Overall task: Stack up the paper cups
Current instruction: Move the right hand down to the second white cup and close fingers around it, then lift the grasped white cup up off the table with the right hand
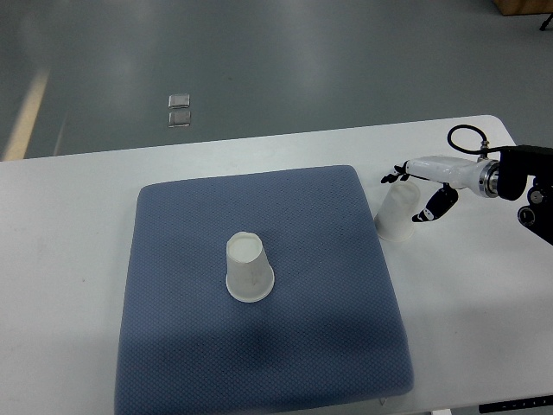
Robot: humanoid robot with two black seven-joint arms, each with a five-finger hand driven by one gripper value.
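right hand open around a cup beside the mat

the right hand [421, 192] has its fingers around a paper cup [398, 213] on the white table [69, 259], just right of the blue mat [328, 346]. a second cup [248, 268] stands upside down mid-mat.

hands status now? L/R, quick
Left: not in view.
Right hand: at a paper cup that sits on the table beside the blue mat, fingers on both sides of it; firm grip or not cannot be told.
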